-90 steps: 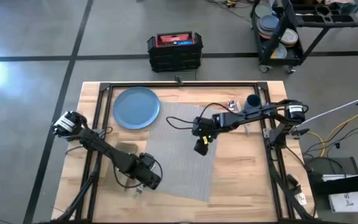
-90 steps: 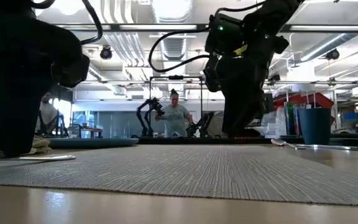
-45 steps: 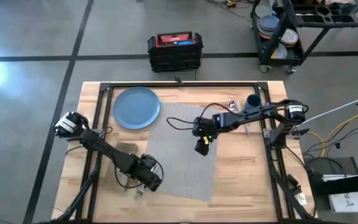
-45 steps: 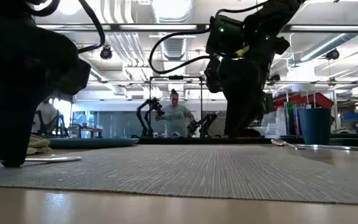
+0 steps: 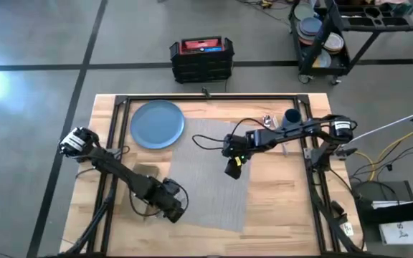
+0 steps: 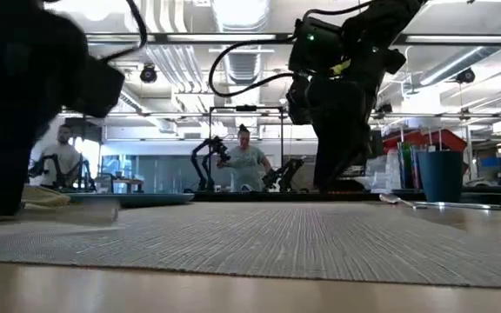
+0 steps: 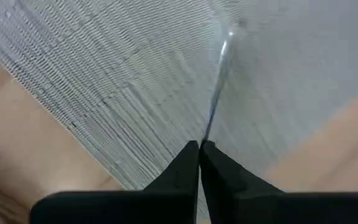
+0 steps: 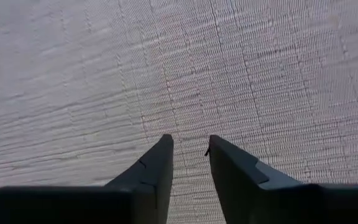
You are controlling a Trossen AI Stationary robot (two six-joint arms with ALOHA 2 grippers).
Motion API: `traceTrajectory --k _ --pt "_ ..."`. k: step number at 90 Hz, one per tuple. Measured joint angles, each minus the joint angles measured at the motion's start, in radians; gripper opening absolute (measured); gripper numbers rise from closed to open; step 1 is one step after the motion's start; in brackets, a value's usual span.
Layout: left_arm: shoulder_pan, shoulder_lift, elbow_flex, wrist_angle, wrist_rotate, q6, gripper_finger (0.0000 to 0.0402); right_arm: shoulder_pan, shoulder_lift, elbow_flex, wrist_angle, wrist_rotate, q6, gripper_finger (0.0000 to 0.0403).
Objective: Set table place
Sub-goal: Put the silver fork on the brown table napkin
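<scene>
The grey woven placemat (image 5: 210, 179) lies in the middle of the table. The blue plate (image 5: 157, 123) sits off its far left corner. The dark-blue cup (image 5: 291, 115) stands at the far right, with silver cutlery (image 5: 271, 122) beside it. The tan napkin (image 5: 145, 172) lies left of the mat, partly under my left arm. My left gripper (image 5: 169, 209) is at the mat's near left edge, shut on a thin silver utensil (image 7: 216, 87); which piece it is I cannot tell. My right gripper (image 5: 231, 168) hangs open just above the mat (image 8: 166, 74), holding nothing. My left gripper pinches one end of the silver utensil (image 7: 205, 135) between the tips of its two fingers. The utensil runs straight out ahead of the fingers, in line with them. Its free end (image 7: 227, 38) is over the placemat; whether that end touches the mat I cannot tell.
A black frame (image 5: 120, 100) borders the tabletop. A spoon (image 6: 407, 203) lies near the cup (image 6: 440, 176). Beyond the table stand a black and red case (image 5: 201, 57) on the floor and a black cart (image 5: 335, 36) with stacked dishes. A person (image 6: 247, 165) is in the room behind.
The silver utensil lay flat on the table by the napkin. It has now come up off the surface in my left gripper and shows blurred in the low view. My left arm has shifted slightly toward the table's left edge. My right arm has kept still.
</scene>
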Motion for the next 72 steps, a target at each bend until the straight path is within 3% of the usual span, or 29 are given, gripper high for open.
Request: traceTrajectory --k 9,23,40,55,72 --pt "0.002 -0.003 0.024 -0.016 0.024 0.103 0.0 0.0 -0.023 0.0 -0.001 0.001 -0.014 0.007" --pt "0.006 -0.005 0.104 -0.04 0.097 0.417 0.0 -0.005 -0.059 0.0 -0.008 0.0 -0.055 0.0053" --pt "0.048 -0.006 0.2 -0.197 0.103 0.642 0.0 -0.024 -0.096 0.0 -0.008 0.002 -0.06 0.0036" --pt "0.071 -0.006 0.208 -0.221 0.123 0.669 0.0 -0.031 -0.105 -0.003 -0.04 0.002 -0.076 0.0028" --pt "0.041 -0.006 0.137 -0.193 0.147 0.458 0.0019 -0.033 -0.105 -0.013 -0.097 0.033 -0.083 0.0043"
